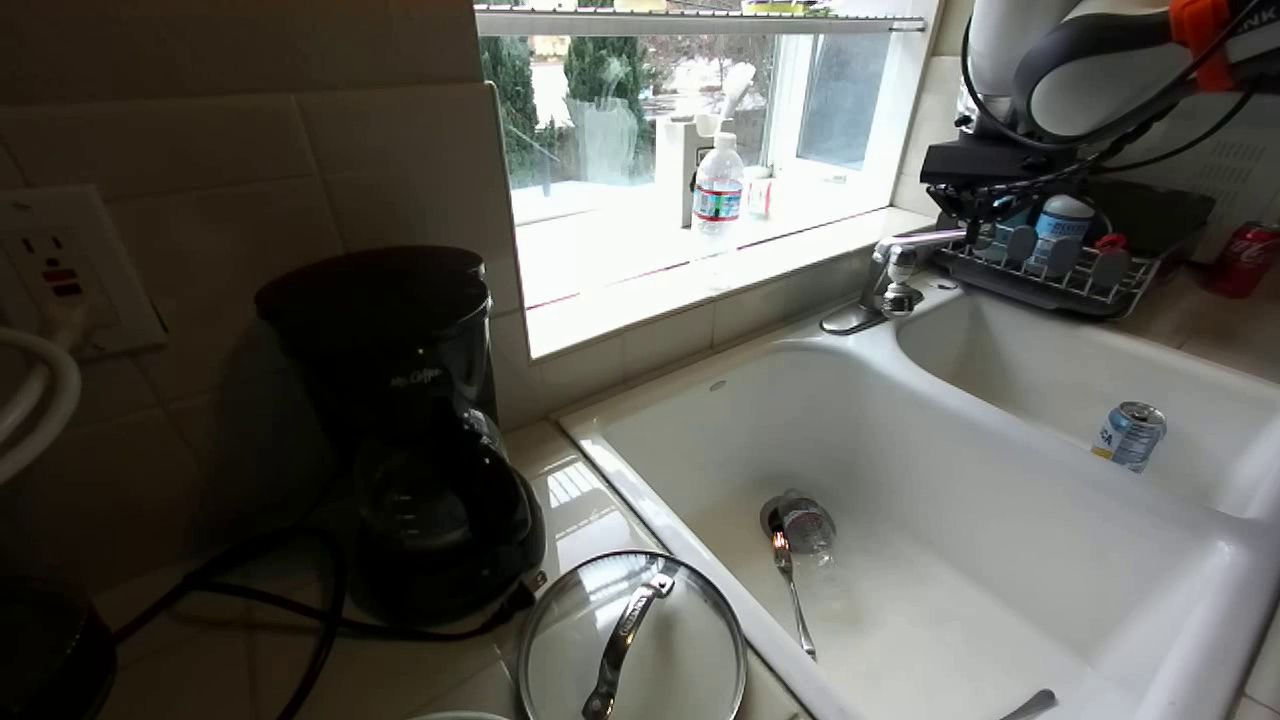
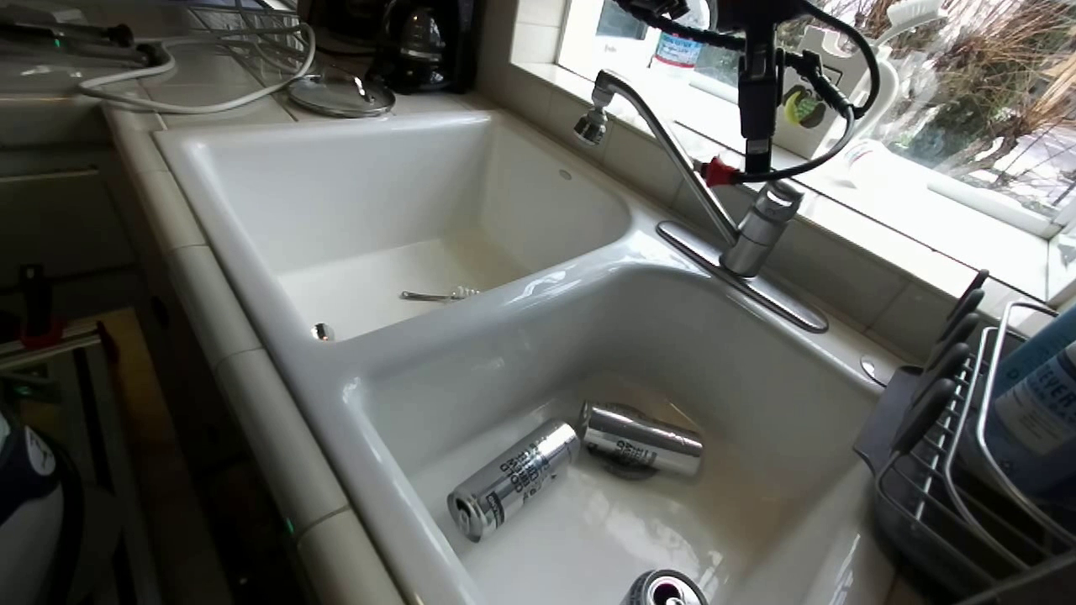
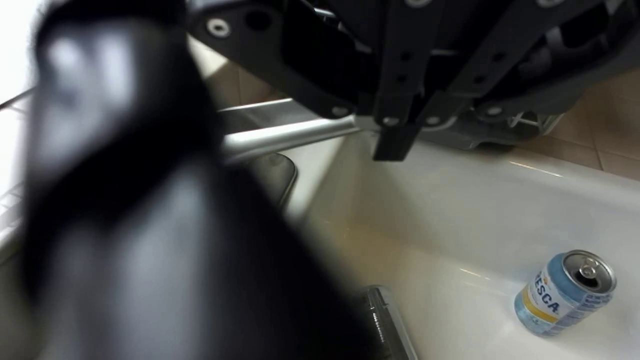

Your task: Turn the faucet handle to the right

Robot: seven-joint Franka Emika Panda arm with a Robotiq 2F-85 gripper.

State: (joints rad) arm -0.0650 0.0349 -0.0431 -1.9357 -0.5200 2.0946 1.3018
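Note:
The chrome faucet [image 1: 850,319] stands behind the divider of the white double sink. In an exterior view, its handle [image 1: 932,239], a thin chrome lever, runs rightward to my gripper [image 1: 969,222]. In an exterior view the faucet body [image 2: 759,234] stands below the black gripper [image 2: 758,160], with the spout [image 2: 668,143] toward the far basin; the lever is hard to make out there. In the wrist view a chrome lever [image 3: 295,134] reaches the left side of my gripper [image 3: 391,145]. The fingers are together, and nothing shows between them. Whether they touch the lever is unclear.
A dish rack [image 1: 1060,268] stands just beyond the gripper. A water bottle [image 1: 718,195] is on the windowsill. Silver cans [image 2: 514,479] and a Fresca can [image 3: 565,292] are in the near basin. A blurred black object [image 3: 175,225] blocks much of the wrist view.

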